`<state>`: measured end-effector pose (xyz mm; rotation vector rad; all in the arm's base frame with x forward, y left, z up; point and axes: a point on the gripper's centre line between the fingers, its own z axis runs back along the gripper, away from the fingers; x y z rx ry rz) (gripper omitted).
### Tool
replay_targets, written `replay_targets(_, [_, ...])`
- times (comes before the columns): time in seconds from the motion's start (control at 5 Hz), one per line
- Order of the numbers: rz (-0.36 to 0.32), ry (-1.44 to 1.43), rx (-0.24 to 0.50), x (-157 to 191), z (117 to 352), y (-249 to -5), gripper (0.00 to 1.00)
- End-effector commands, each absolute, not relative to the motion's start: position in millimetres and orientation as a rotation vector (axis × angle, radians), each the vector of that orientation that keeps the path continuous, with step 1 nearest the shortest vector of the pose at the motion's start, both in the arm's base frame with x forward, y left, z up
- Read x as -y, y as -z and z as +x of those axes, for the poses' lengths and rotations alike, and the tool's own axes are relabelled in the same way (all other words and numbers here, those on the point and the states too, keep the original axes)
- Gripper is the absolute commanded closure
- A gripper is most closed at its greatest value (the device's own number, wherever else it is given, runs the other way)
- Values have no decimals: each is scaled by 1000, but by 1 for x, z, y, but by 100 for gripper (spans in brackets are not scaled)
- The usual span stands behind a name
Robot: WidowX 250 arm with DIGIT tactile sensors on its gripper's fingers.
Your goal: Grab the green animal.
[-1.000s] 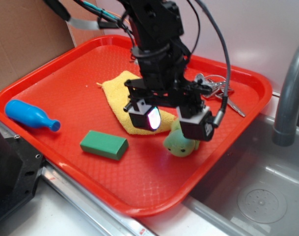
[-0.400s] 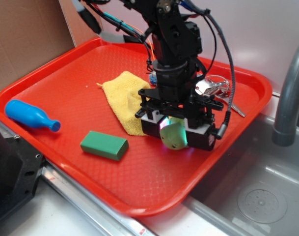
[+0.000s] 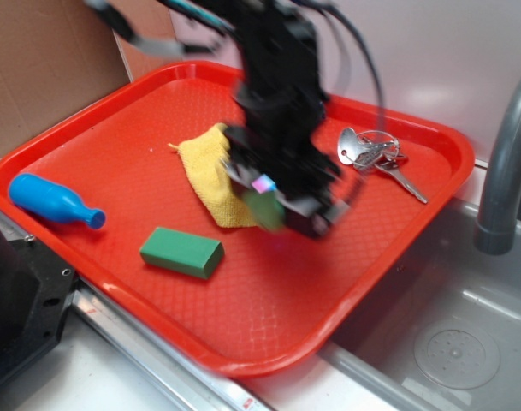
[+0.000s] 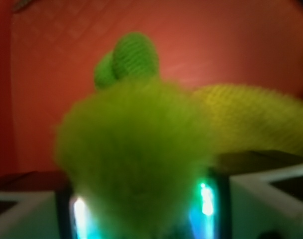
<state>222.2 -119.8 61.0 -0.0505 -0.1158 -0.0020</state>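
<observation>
Though the exterior view smears me into a dark blur, I can still make out my claw (image 3: 281, 205) hanging above the red tray (image 3: 97, 137), with a patch of green between my fingers: the green animal (image 3: 264, 208), pinched there and looking lifted off the tray floor (the blur keeps me from being sure of the gap beneath it). Just behind and to one side of my claw, toward the cardboard wall, lies the yellow cloth (image 3: 210, 175), partly hidden by my body. On the other side of me, toward the grey faucet (image 3: 506, 158), a bunch of keys (image 3: 373, 154) rests on the tray, near but not touching me. In front of my claw, toward the tray's near rim, sits the dark green block (image 3: 181, 252), and well beyond it, near the tray's left corner, the blue bottle-shaped toy (image 3: 53, 200) lies on its side. The metal sink (image 3: 452, 334) lies past the tray on the faucet side.

From the wrist view, the green animal (image 4: 134, 154) fills nearly everything: its fuzzy shell sits right between my pale fingers (image 4: 268, 196), which press in on both sides at the bottom of the picture, lit blue-green where they meet the fur. My jaws are closed down to the plush's width. Its smooth round head (image 4: 134, 57) points away from me over the tray (image 4: 56, 64), and the cloth (image 4: 251, 117) shows past it to one side.
</observation>
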Motion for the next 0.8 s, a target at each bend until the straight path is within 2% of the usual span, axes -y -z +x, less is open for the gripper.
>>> replay_targets(0.0, [43,-4,49,26,222,-174,100])
replay_targets(0.2, [15,-161,-4,-27,205,-189,100])
replay_targets(0.4, [89,-288,81,-64,174,-197,100])
replay_targets(0.6, [103,-244,92,-64,159,-196,100])
